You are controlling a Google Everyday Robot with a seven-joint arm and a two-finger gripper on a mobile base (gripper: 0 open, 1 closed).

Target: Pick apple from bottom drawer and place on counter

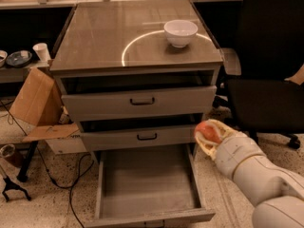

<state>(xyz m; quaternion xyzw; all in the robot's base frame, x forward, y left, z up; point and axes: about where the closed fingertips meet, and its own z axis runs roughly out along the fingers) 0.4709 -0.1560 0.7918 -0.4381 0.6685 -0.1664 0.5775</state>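
The gripper [207, 133], beside the open bottom drawer [147, 186] with jaws holding the apple [210, 128], should lift clear above the bench [95, 37] edge, avoiding the bowl [180, 32].

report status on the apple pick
Pincer shut on apple, beside right end of middle drawer. Apple out of open bottom drawer, not yet on counter. White bowl on counter, right side.
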